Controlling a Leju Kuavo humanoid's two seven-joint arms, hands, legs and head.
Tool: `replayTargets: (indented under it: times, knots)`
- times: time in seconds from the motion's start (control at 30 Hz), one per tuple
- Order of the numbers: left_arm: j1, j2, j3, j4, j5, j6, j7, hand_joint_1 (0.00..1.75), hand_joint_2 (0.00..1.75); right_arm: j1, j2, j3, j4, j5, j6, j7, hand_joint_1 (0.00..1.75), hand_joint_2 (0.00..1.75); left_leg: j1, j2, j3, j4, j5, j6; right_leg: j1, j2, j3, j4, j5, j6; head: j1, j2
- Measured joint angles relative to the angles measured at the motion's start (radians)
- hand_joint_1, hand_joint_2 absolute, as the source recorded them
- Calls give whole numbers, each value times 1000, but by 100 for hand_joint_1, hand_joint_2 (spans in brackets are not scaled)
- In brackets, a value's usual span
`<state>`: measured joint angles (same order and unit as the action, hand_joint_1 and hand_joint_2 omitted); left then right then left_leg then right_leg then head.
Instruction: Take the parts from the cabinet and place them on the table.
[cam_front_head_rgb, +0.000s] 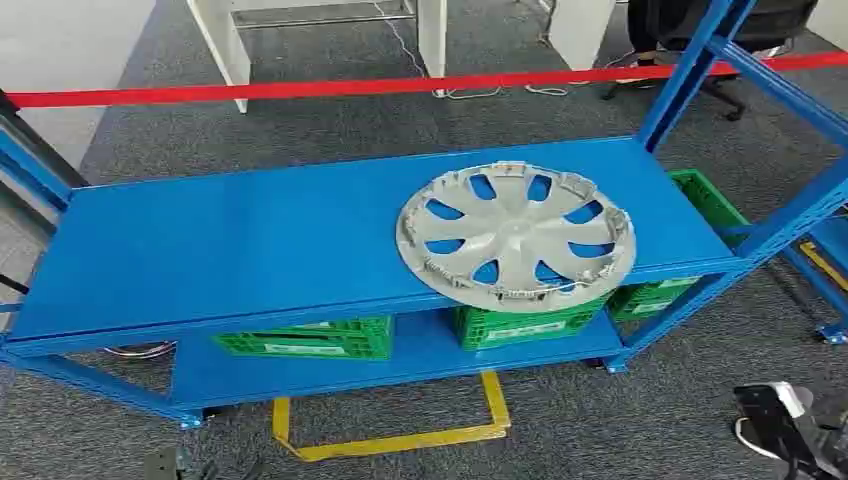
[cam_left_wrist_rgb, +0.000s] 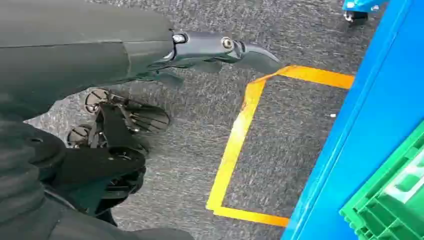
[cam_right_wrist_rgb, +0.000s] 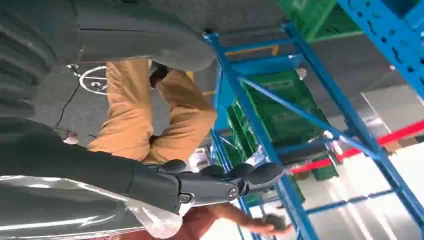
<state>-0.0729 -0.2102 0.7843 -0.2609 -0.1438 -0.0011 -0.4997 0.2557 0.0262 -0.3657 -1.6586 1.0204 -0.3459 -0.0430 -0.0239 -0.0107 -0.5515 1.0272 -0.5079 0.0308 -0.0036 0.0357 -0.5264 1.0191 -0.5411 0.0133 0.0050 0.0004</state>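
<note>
While standing square to the rack (cam_front_head_rgb: 250, 230), looking down on its top shelf, seemingly set up for a reach with both arms. Off to the right side, seen past the right arm: person in tan trousers (cam_right_wrist_rgb: 150, 110), near the frame. Lying flat on the top shelf, toward its right end: hubcap (cam_front_head_rgb: 515, 238), clips showing round the rim, edge just over the shelf front. Probably easiest to take there, with room to hook underneath. Tucked on the lower shelf: green crates (cam_front_head_rgb: 300, 338). Marked on the floor in front: yellow tape (cam_front_head_rgb: 400, 435), likely a standing spot. Hanging low, left hand (cam_left_wrist_rgb: 150, 65), thumb straight out, dark fingers loose and apart, holding nothing. Hanging likewise, right hand (cam_right_wrist_rgb: 220, 182), thumb out, nothing against it; cannot tell how the fingers lie.
</note>
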Motion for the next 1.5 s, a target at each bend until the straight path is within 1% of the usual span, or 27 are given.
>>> replayTargets:
  times: [0.1,0.13,0.17,0.23,0.33,0.47,0.57,0.7,0.83,0.93,1.07,1.2,1.37,1.43,1.5]
  knots:
    - [-8,0,0,0,-19,-6,0,0,175,-46,-68,68,23,-11,35,90,0,175,0,0,0,0,0,0,0,0,0,0,1,1,0,0]
    - [-10,0,0,0,-19,-6,0,0,175,-54,-71,71,24,-11,36,93,0,175,0,0,0,0,0,0,0,0,0,0,1,1,0,0]
    - [-13,-1,0,0,-27,-7,0,0,175,-74,-102,104,44,-21,48,128,0,175,0,0,0,0,1,1,0,-1,0,0,1,1,0,0]
    - [-15,0,0,1,-32,-8,3,0,175,-112,-139,144,69,-29,65,162,0,175,0,0,0,1,1,1,0,0,0,0,1,1,0,0]
    - [-18,0,0,1,-42,-11,5,0,175,-170,-188,204,106,-36,96,203,0,175,0,0,0,1,1,1,0,0,0,0,1,1,0,0]
    - [-22,0,0,1,-50,-15,10,0,175,-248,-226,276,156,-37,129,225,0,175,0,0,0,1,2,1,0,-1,0,0,1,1,0,0]
    - [-22,0,-1,1,-57,-16,15,0,175,-297,-237,325,193,-12,156,241,0,175,0,-1,0,1,2,1,0,0,0,0,1,1,0,0]
    - [-32,0,-2,1,-71,-18,18,0,175,-382,-239,426,274,51,193,272,0,175,0,-1,0,1,2,1,0,0,0,0,1,1,0,0]
    - [-37,0,-3,1,-74,-18,18,0,175,-449,-236,529,338,76,220,277,0,175,0,-1,0,1,2,1,0,-1,0,1,1,1,0,0]
    - [-39,0,-3,1,-78,-18,18,0,175,-473,-229,609,365,89,248,283,0,175,0,-2,0,1,2,1,0,-2,0,1,1,1,0,0]
    - [-38,0,-2,1,-79,-17,18,0,175,-482,-224,688,378,116,272,293,0,175,0,-2,-1,1,2,1,0,-2,0,1,1,1,0,0]
    - [-38,1,-2,1,-79,-17,18,0,175,-483,-223,729,383,120,273,297,0,175,0,-2,-1,1,2,1,0,-2,0,1,1,1,0,0]
    - [-38,2,-2,1,-79,-17,18,0,175,-486,-223,752,385,122,274,299,0,175,0,-2,-1,1,2,1,0,-2,0,1,1,1,0,0]
    - [-37,3,-2,1,-79,-17,18,0,175,-488,-223,761,385,126,283,298,0,175,0,-2,-1,1,2,1,0,-2,0,1,1,1,0,0]
    - [-37,3,-2,1,-79,-17,18,0,175,-492,-223,782,382,126,308,292,0,175,0,-2,-1,1,2,1,0,-2,0,1,1,1,0,0]
